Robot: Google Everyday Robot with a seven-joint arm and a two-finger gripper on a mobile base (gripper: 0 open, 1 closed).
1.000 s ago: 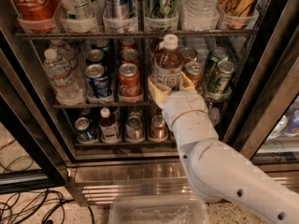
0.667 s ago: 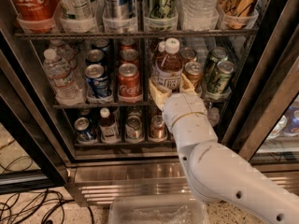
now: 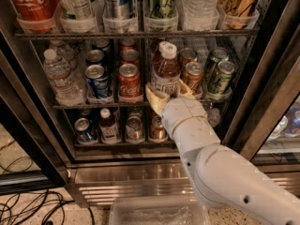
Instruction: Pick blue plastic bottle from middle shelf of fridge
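The blue plastic bottle (image 3: 165, 71), with amber liquid, a white cap and a white label, stands at the front of the middle shelf (image 3: 93, 106) of the fridge (image 3: 33, 135). It sits between a red can and brown cans and leans slightly. My gripper (image 3: 168, 93) reaches in from the lower right. Its tan fingers (image 3: 155, 99) sit on both sides of the bottle's base, shut on it. My white arm hides the shelf rail below the bottle.
A red can (image 3: 129, 82), a blue can (image 3: 97, 81) and clear water bottles (image 3: 58, 76) stand left of the bottle; green cans (image 3: 220, 76) stand right. The upper shelf (image 3: 136, 33) is close above the cap. A clear bin (image 3: 159, 212) and cables (image 3: 28, 205) lie on the floor.
The bottle's cap has dropped slightly in the view and the bottle has shifted in my grip, while the cans around it stayed put. My arm has barely moved.
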